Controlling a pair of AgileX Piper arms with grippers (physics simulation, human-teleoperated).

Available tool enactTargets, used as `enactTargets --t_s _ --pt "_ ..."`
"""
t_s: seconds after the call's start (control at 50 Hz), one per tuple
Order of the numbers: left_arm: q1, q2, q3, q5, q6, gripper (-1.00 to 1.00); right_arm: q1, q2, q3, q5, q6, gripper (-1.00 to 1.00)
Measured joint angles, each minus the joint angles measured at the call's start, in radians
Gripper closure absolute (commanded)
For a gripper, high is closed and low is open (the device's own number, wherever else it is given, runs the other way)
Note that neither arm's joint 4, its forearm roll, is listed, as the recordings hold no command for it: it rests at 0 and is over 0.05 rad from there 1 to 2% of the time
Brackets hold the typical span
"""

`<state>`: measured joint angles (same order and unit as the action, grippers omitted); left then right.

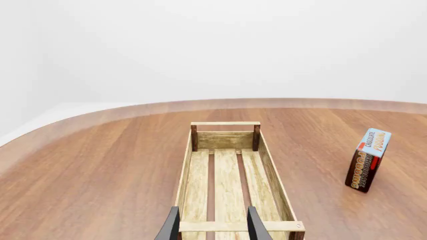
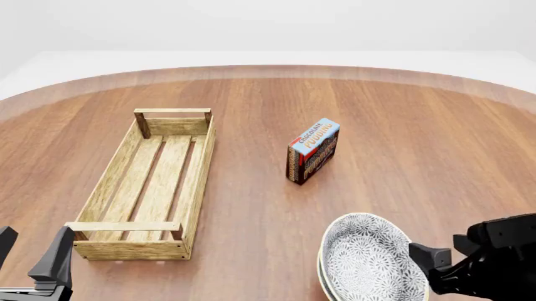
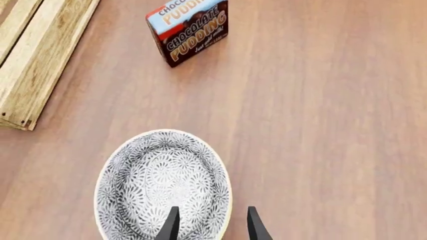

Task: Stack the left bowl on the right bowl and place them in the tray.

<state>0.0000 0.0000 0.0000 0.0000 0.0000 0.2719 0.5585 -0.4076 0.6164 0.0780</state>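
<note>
Brown wooden surface, bowls stacked at the right pincer, tray waiting off to its left.

Nearest, the right pincer has its fingers spread a little, one on each side of the near rim of the stacked bowls; I cannot tell whether they already pinch that rim. The left pincer hangs parted and empty just short of the tray, lined up with its long axis, which runs away from the arms. From the right pincer the tray lies well apart to the left and somewhat forward; the pudding box stands farther ahead, between the two. My judgement: the right arm should carry the stack leftward.
</note>
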Motion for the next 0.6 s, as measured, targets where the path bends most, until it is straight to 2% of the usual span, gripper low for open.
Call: enactTargets --t_s 0.26,0.6 --pt "0.000 0.000 0.000 0.000 0.000 -1.00 0.055 -0.001 0.041 0.002 0.076 -1.00" --pt "0.000 0.000 0.000 0.000 0.000 -1.00 0.051 0.022 0.112 -0.075 0.133 -1.00"
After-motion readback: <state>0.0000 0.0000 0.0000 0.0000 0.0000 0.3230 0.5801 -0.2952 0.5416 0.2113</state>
